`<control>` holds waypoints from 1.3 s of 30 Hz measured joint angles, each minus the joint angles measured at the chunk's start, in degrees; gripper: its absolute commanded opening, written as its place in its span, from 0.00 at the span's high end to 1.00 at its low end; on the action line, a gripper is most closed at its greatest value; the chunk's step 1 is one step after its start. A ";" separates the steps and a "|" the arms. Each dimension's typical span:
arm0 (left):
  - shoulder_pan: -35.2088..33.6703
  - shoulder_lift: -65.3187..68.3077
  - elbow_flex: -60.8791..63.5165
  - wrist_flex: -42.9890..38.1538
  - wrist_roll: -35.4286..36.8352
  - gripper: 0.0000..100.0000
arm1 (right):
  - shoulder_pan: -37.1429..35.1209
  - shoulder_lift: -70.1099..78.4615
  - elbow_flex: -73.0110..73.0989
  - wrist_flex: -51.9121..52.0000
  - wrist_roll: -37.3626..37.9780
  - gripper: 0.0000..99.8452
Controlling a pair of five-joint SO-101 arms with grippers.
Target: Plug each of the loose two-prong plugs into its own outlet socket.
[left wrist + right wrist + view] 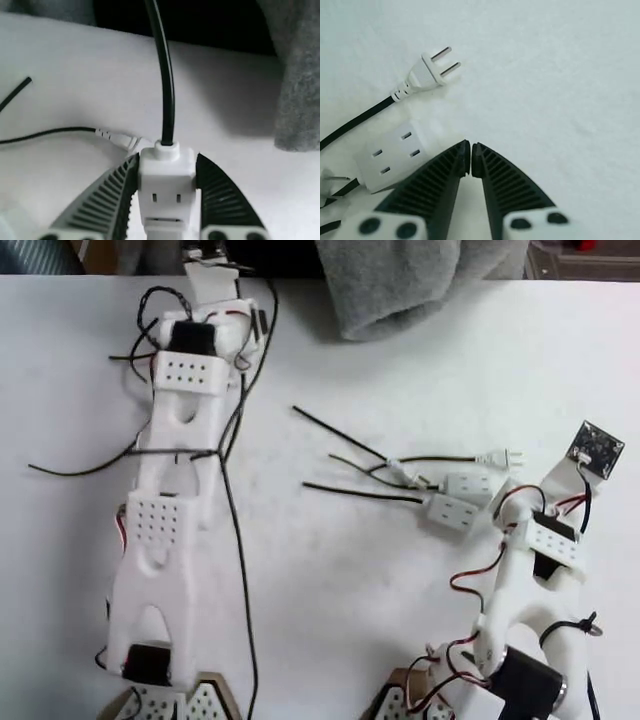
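Left wrist view: the left gripper (166,161) is clamped on a white plastic outlet socket block (166,185) with a black cord. High view, right of centre: the right gripper (471,148), tips together, sits beside a loose white two-prong plug (497,457) and two white outlet blocks (468,485).

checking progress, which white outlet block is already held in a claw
The white outlet block on the thick black cord, clamped in the left claw; the other two outlet blocks lie loose on the white table.

The white table (330,580) bears two outlet sockets (452,510) side by side, a loose plug (497,457) and a grey cloth (400,285).
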 measured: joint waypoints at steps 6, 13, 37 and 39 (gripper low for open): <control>-0.09 0.00 5.10 -7.74 -3.69 0.98 | -0.09 0.00 0.00 0.00 0.00 0.98; -0.09 0.44 7.91 -10.99 -11.78 0.85 | -0.09 0.00 0.00 0.00 0.00 0.98; -12.75 -21.89 -19.52 32.44 -27.43 0.73 | -1.58 0.00 0.00 0.00 2.29 0.98; -16.62 -26.64 -19.52 34.20 -26.90 0.75 | -1.58 0.00 0.00 0.00 2.29 0.98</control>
